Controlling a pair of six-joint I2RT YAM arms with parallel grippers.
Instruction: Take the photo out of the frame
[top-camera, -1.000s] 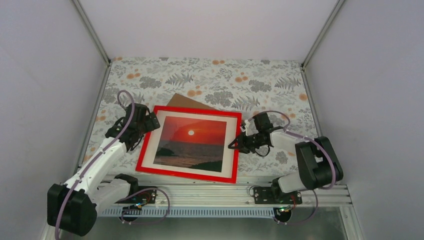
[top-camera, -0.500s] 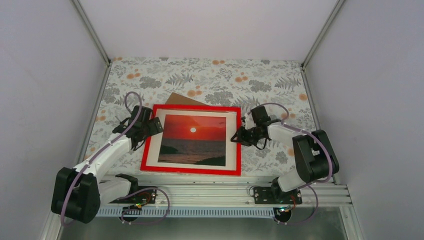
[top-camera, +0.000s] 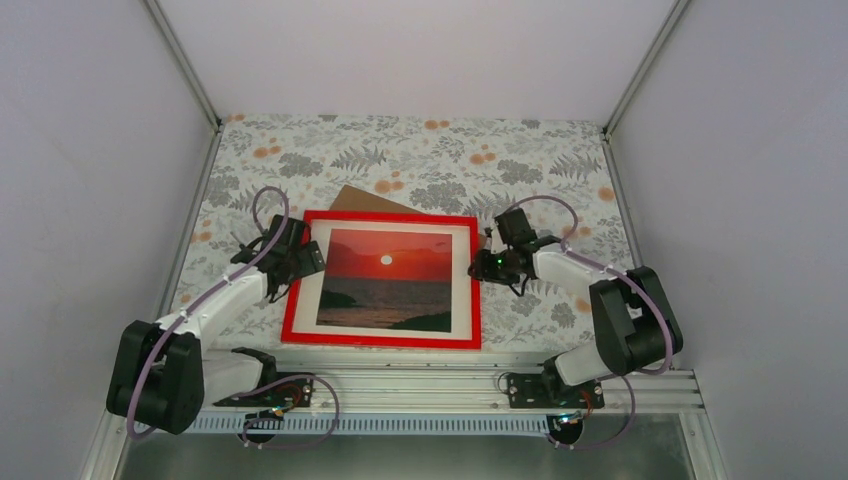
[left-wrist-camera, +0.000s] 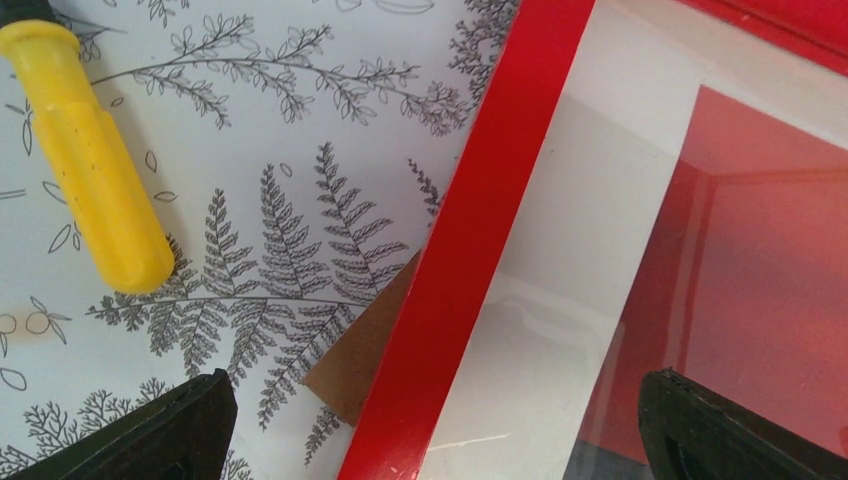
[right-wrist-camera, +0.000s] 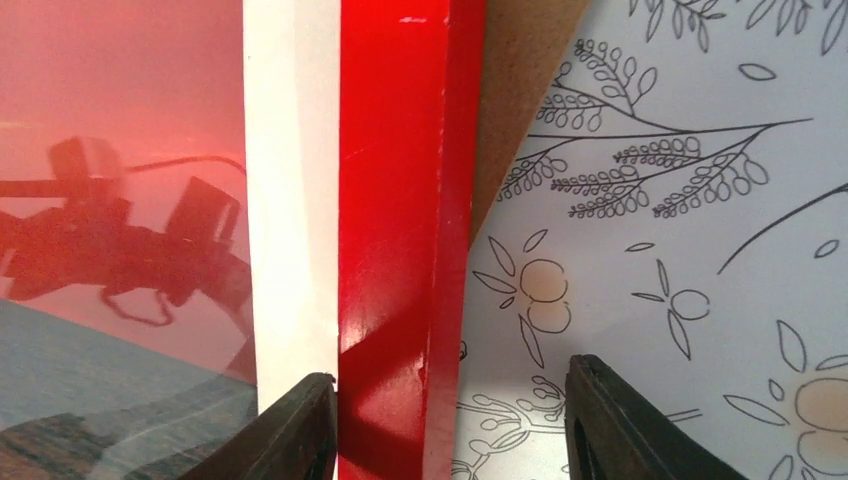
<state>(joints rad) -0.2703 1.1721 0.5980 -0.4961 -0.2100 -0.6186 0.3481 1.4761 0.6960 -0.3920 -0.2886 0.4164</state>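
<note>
The red frame (top-camera: 381, 343) lies face up on the floral table, with the sunset photo (top-camera: 385, 280) inside it behind a white mat (top-camera: 459, 285). My left gripper (top-camera: 303, 262) is open at the frame's left rail. In the left wrist view its fingers (left-wrist-camera: 170, 430) stand wide apart on either side of the red rail (left-wrist-camera: 470, 240). My right gripper (top-camera: 484, 266) is open at the right rail. In the right wrist view the rail (right-wrist-camera: 395, 250) lies between its fingers (right-wrist-camera: 290, 430), with the outer finger off the frame. Neither gripper holds anything.
A loose brown backing board (top-camera: 375, 200) sticks out from under the frame's far edge; it also shows in the left wrist view (left-wrist-camera: 365, 350) and the right wrist view (right-wrist-camera: 515, 90). A yellow handle (left-wrist-camera: 85, 150) lies on the table left of the frame. Walls enclose the table.
The frame has turned from skewed to square with the table's front edge and moved a little back. The right gripper moved back along its side rail; the left gripper moved down.
</note>
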